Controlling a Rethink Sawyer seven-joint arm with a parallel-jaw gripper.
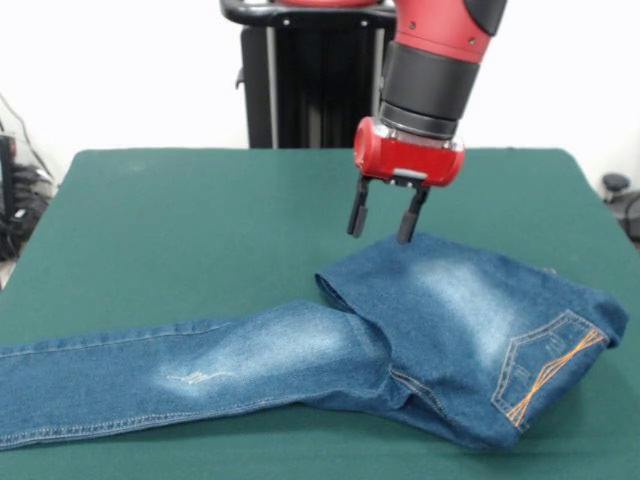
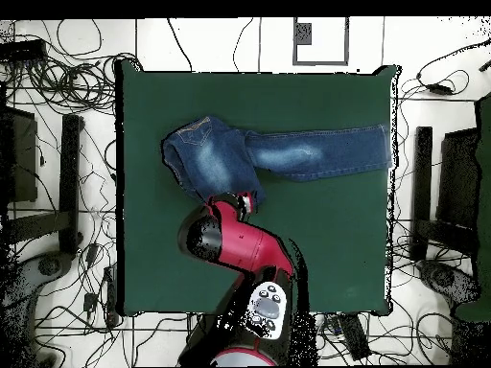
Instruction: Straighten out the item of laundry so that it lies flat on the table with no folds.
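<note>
Gripper (image 1: 386,215) hanging just above the far edge of the jeans (image 1: 300,360), fingers (image 1: 357,210) spread apart with nothing between them; tips close over the denim, contact hard to judge from the front. Jeans lying across the near part of the table (image 1: 200,220) in the front view, seat end bunched and folded over on itself at the right, orange-stitched back pocket (image 1: 545,365) facing up; one leg stretched flat and long toward the left edge, whitish fade along the thigh. Seen from overhead, red arm (image 2: 240,244) reaching up from the base, wrist just beside the folded seat of the jeans (image 2: 278,153); leg running out to the table's right edge.
</note>
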